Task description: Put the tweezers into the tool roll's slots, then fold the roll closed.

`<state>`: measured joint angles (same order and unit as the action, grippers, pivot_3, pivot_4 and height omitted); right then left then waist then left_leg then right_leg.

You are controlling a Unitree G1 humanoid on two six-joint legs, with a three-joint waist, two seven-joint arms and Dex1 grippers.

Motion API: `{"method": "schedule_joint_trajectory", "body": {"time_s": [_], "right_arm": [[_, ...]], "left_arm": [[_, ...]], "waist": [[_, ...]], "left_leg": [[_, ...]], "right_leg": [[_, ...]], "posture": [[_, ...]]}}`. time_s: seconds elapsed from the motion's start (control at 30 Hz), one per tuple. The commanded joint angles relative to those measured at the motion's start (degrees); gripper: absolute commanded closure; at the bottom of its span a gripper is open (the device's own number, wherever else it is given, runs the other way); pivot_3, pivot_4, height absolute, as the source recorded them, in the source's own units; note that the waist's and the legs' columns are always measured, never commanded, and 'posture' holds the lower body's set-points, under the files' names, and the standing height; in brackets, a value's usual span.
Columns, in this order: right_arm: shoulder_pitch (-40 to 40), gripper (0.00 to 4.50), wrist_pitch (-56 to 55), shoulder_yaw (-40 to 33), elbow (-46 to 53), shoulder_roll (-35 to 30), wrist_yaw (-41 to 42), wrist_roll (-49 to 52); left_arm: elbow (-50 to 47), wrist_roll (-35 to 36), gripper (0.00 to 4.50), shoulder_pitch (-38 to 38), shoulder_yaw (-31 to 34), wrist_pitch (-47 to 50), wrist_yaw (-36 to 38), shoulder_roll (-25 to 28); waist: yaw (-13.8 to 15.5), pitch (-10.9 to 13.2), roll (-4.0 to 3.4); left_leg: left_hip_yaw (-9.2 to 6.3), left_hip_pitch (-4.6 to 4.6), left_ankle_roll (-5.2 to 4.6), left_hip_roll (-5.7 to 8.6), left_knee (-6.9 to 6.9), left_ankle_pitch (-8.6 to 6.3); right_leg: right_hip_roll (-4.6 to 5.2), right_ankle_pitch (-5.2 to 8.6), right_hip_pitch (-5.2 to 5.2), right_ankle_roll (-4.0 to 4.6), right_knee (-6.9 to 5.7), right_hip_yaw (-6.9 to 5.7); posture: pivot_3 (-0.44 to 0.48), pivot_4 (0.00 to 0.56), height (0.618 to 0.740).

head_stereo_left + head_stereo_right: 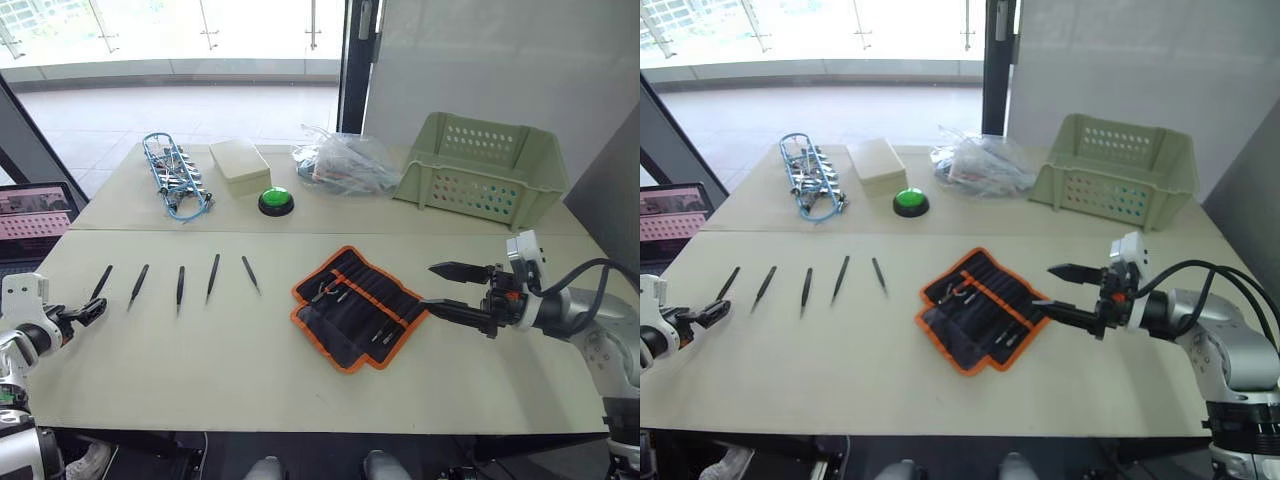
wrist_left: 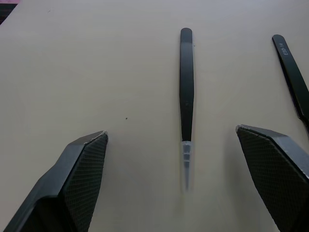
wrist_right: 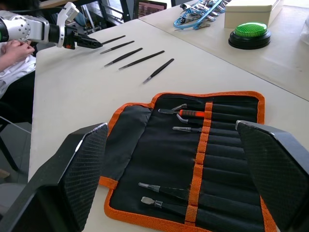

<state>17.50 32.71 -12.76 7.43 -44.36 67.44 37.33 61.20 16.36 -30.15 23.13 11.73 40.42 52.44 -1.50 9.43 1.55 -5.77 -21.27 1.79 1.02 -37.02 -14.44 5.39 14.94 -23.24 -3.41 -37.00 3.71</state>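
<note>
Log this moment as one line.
left tool: open, straddling outermost slim black tweezers | right tool: open beside unrolled orange-edged black tool roll | five tweezers unslotted

- Your five tweezers (image 1: 178,284) lie side by side in a row on the table (image 1: 200,380), left of the tool roll (image 1: 357,308).
- The roll lies open and flat near the table's middle, with what look like a few small tools in its slots (image 3: 227,159).
- Behind the tweezers you have the wire bundle (image 1: 175,176), a box (image 1: 240,165) and a button (image 1: 276,201).
- The basket (image 1: 485,165) stands behind the roll, a bag (image 1: 345,163) to its left.
- Your left gripper (image 1: 90,312) sits at the row's left end, your right gripper (image 1: 450,290) just right of the roll.
</note>
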Motion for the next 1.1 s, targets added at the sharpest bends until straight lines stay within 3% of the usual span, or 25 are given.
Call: {"method": "schedule_joint_trajectory", "body": {"time_s": [0.03,0.4,0.67,0.8,0.93,1.1], "right_arm": [[-0.5,0.0,-1.0,-2.3,2.4,-0.5,0.0,1.8],[-2.1,0.0,-1.8,-3.0,2.8,-0.3,0.5,1.8],[-2.8,0.0,-3.1,-2.9,2.2,-0.4,1.2,1.4],[-3.1,0.0,-3.5,-3.1,1.7,-0.7,0.9,0.9],[-4.1,0.0,-4.1,-4.1,1.3,-0.7,-0.7,0.0],[-7.4,0.0,-4.3,-3.6,1.8,-0.4,-2.7,-1.1]], "left_arm": [[2.7,-1.9,0.79,-1.2,-1.7,-2.4,2.4,0.7],[7.3,-5.0,4.41,-5.3,-3.0,-7.9,-0.7,-1.1],[7.5,-3.2,4.46,-6.3,0.3,-11.3,-2.8,0.6],[2.5,-0.7,4.46,-6.8,2.2,-12.5,1.5,0.9],[-12.6,2.3,4.46,-3.3,1.4,-7.5,6.8,-0.7],[-38.6,14.7,4.46,2.6,1.4,10.7,11.7,-4.8]], "waist": [[0.1,0.0,-0.01],[0.8,0.0,-0.02],[0.5,0.0,0.0],[0.6,0.0,0.0],[0.6,0.0,0.0],[0.6,0.0,0.0]], "left_leg": [[0.0,0.0,0.0,0.0,0.0,0.0],[0.0,-0.01,0.0,0.03,-0.18,0.0],[-0.01,-0.01,0.0,0.02,-0.19,0.0],[-0.02,-0.03,0.0,0.02,-0.19,0.0],[-0.04,-0.09,0.0,0.02,-0.25,0.0],[-0.06,-0.11,-0.01,0.02,-0.26,0.0]], "right_leg": [[0.0,0.0,0.0,0.0,-0.02,0.0],[0.02,0.0,0.05,-0.01,-0.08,0.0],[0.0,0.0,0.02,-0.01,-0.11,0.0],[0.0,0.0,0.01,-0.01,-0.11,0.0],[0.01,0.0,0.01,-0.01,-0.11,-0.02],[0.03,0.0,0.02,-0.01,-0.13,-0.01]], "posture": [[0.0,0.15,0.74],[0.0,0.15,0.74],[0.0,0.15,0.74],[0.0,0.15,0.74],[0.0,0.15,0.74],[0.0,0.15,0.74]]}}
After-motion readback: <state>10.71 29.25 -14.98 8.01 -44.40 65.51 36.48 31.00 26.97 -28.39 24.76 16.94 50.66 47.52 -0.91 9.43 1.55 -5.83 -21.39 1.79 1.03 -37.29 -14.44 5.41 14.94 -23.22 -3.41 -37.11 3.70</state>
